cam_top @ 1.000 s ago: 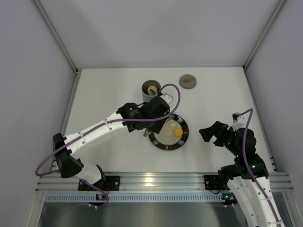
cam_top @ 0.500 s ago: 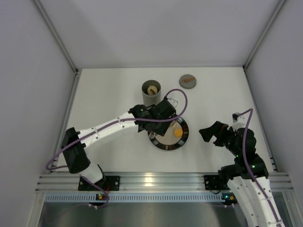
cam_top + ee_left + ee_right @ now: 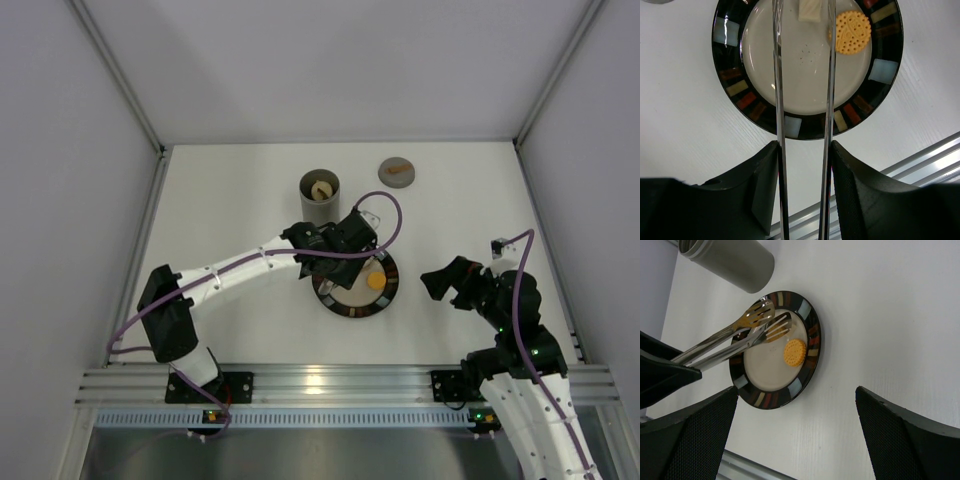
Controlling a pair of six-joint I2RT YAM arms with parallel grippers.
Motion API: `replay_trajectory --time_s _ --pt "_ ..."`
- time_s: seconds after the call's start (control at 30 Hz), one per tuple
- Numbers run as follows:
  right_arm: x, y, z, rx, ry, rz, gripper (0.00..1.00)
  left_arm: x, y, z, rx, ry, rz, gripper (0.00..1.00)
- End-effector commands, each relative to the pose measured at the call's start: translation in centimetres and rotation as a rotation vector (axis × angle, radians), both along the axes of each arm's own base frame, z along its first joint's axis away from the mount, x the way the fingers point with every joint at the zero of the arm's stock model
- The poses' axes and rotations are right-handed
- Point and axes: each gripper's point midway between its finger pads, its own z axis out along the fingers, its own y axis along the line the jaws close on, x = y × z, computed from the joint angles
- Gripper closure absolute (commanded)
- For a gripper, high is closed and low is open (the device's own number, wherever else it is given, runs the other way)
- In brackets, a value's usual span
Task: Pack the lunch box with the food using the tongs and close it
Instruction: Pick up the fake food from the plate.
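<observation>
Silver tongs gripped in left fingers, tips over plate, seemingly aimed at cream piece beside biscuit; right fingers wide, idle.

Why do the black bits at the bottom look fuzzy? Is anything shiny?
Left wrist view: the black fingers sit right by the lens, so they look soft; the tongs show bright glare streaks. Right wrist view: the plate casts a soft shadow on the table.
</observation>
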Motion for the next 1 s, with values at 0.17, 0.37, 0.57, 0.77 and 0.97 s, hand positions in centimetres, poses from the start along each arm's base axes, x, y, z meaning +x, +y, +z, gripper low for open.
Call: replay_trajectory --time_s 0.17,0.37,0.57,0.77,0.97 --pt "0.1 -0.4 1.9 -0.003 -0.055 -0.017 0.01 0.5 -1.2 -0.5 -0.024 -0.013 -0.008 0.51" --pt "0.1 -0.4 2.0 -0.002 -0.058 -0.017 0.01 0.5 -1.2 -0.9 -0.015 -0.008 -0.006 0.53" --pt "0.0 -0.4 2.0 -0.002 -0.057 -0.015 0.0 0.4 -1.2 -1.2 -0.007 -0.001 -0.013 0.62" --pt "0.0 -0.4 2.1 0.0 -0.06 -0.016 0.01 0.5 -1.2 0.4 -0.029 -0.019 -0.012 0.65" --pt "0.0 -0.4 1.9 0.0 -0.054 -0.015 0.0 1.0 -0.5 4.0 -0.06 -0.087 0.005 0.65"
